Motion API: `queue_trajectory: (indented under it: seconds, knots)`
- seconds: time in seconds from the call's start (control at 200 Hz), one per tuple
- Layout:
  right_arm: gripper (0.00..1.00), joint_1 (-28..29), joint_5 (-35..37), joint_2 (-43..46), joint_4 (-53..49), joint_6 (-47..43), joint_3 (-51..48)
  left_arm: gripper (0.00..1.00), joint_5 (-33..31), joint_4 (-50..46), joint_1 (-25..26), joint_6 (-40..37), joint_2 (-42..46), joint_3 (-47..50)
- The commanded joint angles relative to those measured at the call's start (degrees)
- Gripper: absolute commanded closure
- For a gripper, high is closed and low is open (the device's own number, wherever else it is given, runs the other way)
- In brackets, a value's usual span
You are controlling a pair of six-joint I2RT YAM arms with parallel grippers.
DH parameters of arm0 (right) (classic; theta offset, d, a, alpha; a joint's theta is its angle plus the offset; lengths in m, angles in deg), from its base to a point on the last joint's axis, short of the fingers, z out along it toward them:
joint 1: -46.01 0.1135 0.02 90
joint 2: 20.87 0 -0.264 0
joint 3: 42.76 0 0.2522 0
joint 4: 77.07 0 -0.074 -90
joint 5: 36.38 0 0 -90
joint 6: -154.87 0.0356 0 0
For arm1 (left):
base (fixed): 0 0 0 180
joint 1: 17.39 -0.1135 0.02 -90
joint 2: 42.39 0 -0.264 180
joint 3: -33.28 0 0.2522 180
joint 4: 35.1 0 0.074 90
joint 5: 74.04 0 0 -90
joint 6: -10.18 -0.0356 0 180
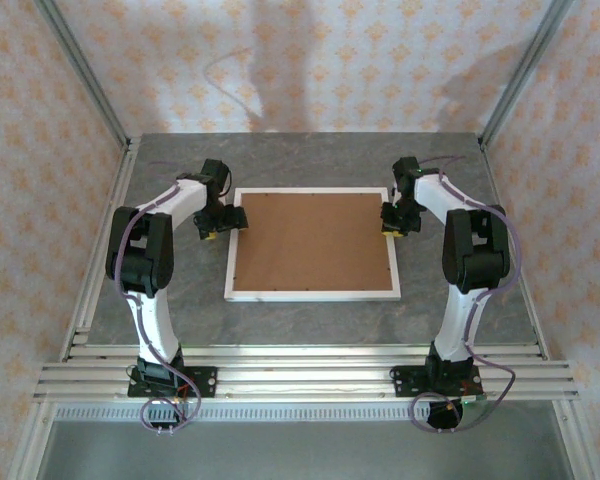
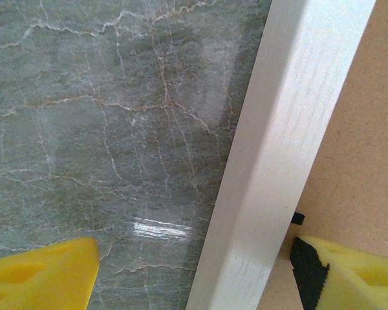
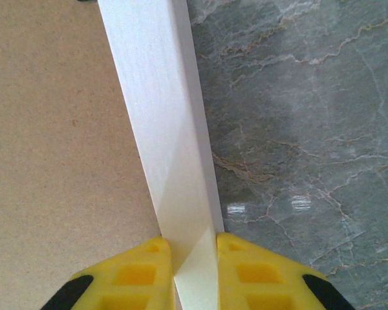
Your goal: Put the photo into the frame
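The frame (image 1: 310, 292) lies flat in the middle of the table, its thin white border around a brown backing board (image 1: 313, 240). The photo is out of view. My left gripper (image 1: 225, 222) stands open astride the frame's left rail (image 2: 278, 148): one yellow finger (image 2: 45, 278) is over the marble, the other over the backing board (image 2: 362, 161), neither touching the rail. My right gripper (image 1: 392, 222) is shut on the frame's right rail (image 3: 161, 116), both yellow fingers (image 3: 136, 271) pressed against its sides. In the wrist views, the left gripper (image 2: 194, 271) and right gripper (image 3: 194, 258) sit at the bottom edge.
The grey-green marble table (image 1: 310, 160) has bare room on all sides of the frame. Aluminium rails (image 1: 300, 365) run along the near edge by the arm bases. Metal posts (image 1: 80, 70) rise at the back corners before patterned walls.
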Motion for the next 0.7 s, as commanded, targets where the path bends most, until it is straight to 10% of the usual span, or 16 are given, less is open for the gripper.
queue_trajectory:
  seconds: [0.0,0.385,0.691]
  knots:
    - [0.83,0.4,-0.3,-4.2,-1.8,0.3,4.1,0.20,2.4,0.1,0.7,0.6,0.9,2.4]
    - [0.73,0.2,3.3,-18.7,-9.0,-0.3,31.5,0.20,8.2,2.0,5.1,7.2,15.6,12.7]
    - [0.21,0.7,6.3,-0.5,-6.4,10.3,18.7,0.14,5.0,7.2,-0.7,4.3,10.8,-4.2]
